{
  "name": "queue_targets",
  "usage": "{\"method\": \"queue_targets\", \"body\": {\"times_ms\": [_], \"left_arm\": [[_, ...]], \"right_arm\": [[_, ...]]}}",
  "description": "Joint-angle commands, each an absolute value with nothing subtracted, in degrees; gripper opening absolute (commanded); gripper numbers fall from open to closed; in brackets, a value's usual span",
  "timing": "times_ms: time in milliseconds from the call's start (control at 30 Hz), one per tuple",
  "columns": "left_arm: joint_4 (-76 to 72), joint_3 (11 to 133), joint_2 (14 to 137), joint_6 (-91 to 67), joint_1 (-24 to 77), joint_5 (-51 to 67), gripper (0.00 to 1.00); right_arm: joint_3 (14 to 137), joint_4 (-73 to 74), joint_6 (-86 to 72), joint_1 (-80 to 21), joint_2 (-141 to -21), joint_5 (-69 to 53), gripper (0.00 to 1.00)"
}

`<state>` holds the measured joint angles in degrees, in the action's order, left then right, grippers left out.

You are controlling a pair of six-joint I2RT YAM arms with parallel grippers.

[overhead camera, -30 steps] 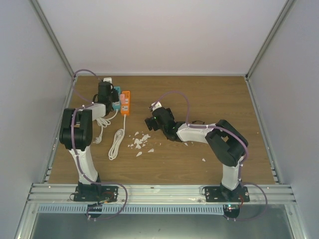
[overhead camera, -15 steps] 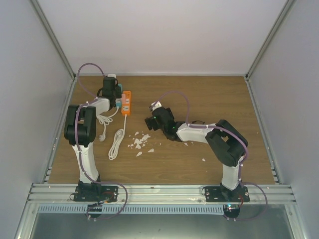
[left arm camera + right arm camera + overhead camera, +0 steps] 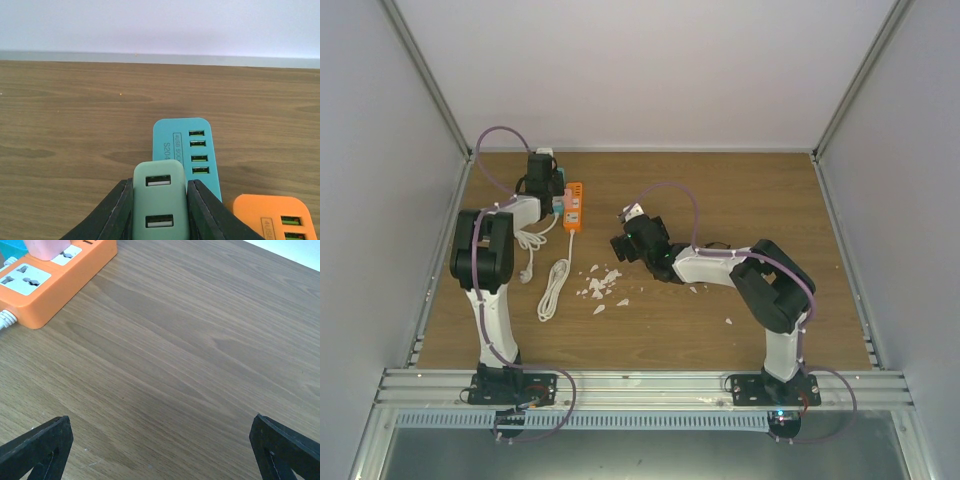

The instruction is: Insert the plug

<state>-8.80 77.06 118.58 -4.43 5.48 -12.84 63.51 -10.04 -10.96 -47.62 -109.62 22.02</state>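
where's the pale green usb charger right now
Left wrist view, bottom centre: the pale green charger is clamped in the left gripper, in front of the teal power strip, with the orange power strip to its right.

It looks like a robotics laboratory: white enclosure walls, wooden tabletop, aluminium frame rail carrying two bolted robot arms.

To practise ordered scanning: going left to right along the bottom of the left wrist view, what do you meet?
Black finger → mint-green USB adapter → second black finger → orange power strip. The teal strip does not reach the bottom edge, so it is omitted.
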Motion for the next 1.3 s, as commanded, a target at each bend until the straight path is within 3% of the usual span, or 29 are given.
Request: {"method": "queue_targets", "body": {"times_ms": [0,667,833,1267], "left_arm": [[-5.2,77.8,123.0,-5.0,5.7,-11.2,0.0],[-4.1,77.8,120.5,-5.8,4.8,-10.9,0.0],[3.7,82.1,120.5,-5.3,4.8,-13.3,0.0],[4.2,73.2,114.1,-8.4,4.7,-11.0,0.0]], "right_arm": [[65.1,-9.7,-10.7,-48.2,-111.2,23.3,1.0],[65.9,-8.6,-10.9,-48.2,-111.9,23.8,1.0],[65.9,-8.5,-11.1,-48.3,-111.6,24.0,1.0],[65.5,-8.3,-10.9,-48.5,-111.4,25.5,1.0]]}}
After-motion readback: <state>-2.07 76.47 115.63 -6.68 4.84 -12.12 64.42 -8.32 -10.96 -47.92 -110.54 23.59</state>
